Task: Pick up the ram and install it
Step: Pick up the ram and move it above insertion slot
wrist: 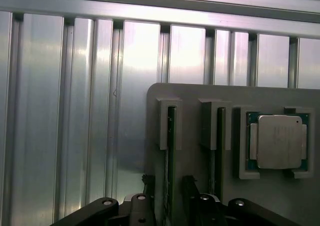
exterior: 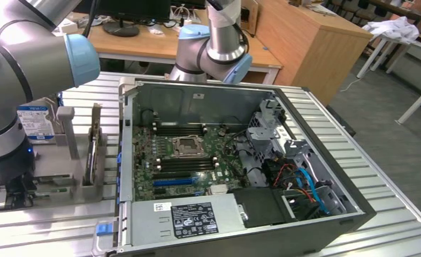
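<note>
Ram (wrist: 171,136): stands on edge in a slot of the grey holder (wrist: 190,98) on the table (wrist: 65,116), not yet lifted, well apart from the motherboard (exterior: 196,155) inside the open case (exterior: 196,81) toward the exterior view's right. Sits right at the end effector (wrist: 170,202), long axis running straight out from between the jaws, so lined up with the gap rather than lying across it. Released, jaws spread wide to either side of the stick's near end, grasping nothing; cannot tell whether level with the stick's top edge or above it. Shares the holder with a second stick (wrist: 218,146) in the neighbouring slot, just beside, on the side toward the processor (wrist: 279,142).
</note>
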### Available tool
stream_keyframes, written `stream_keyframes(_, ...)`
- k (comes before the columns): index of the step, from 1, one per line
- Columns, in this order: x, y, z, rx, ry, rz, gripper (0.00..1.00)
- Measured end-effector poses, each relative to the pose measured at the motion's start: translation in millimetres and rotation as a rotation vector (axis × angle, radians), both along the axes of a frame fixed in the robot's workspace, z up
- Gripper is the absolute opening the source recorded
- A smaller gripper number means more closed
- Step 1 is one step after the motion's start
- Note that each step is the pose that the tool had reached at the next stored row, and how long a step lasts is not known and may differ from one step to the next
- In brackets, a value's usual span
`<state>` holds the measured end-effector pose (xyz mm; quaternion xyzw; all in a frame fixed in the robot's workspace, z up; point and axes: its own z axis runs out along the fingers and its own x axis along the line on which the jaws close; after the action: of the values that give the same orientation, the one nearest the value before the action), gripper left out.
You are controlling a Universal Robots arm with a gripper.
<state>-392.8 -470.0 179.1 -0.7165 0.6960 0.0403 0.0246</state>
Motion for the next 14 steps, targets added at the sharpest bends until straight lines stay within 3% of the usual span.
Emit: stream_keyframes(14, 0.0, 0.0, 1.3, -0.0001, 0.0001, 0.0, 0.36)
